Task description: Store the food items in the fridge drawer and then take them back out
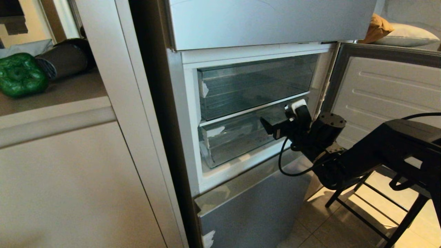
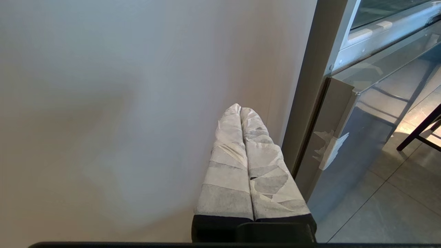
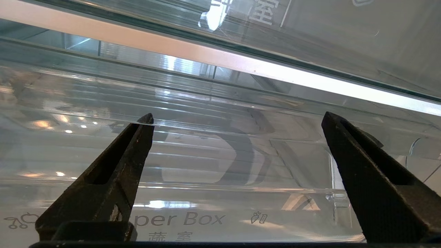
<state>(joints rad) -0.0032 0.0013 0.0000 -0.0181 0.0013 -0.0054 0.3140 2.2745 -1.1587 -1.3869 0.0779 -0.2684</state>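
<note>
Down low, nearest to me, the left gripper (image 2: 240, 112) hangs beside the beige cabinet (image 2: 120, 103), its two tape-wrapped fingers (image 2: 227, 172) pressed together with nothing between them. Off to the right a black chair (image 1: 375, 210) stands on the tiled floor (image 1: 330, 227).

Further in, the right arm (image 1: 379, 151) reaches across to the open fridge (image 1: 220, 144), whose door (image 1: 386, 86) stands swung out to the right. The right gripper (image 1: 286, 120) sits just before the clear front of the lower drawer (image 1: 234, 137). In the right wrist view its jaws stand spread wide and hold nothing; the drawer's ribbed plastic and printed label fill the space between the two black fingers (image 3: 113, 172). I cannot tell whether the fingertips touch the plastic. Both clear drawers look closed, and I see no food in them.

Farthest back, on the left, the green pepper (image 1: 20, 74) rests on the surface (image 1: 62, 93) beside a dark cylinder (image 1: 65, 58) lying on its side. Behind the fridge door, cushions (image 1: 396, 32) show.
</note>
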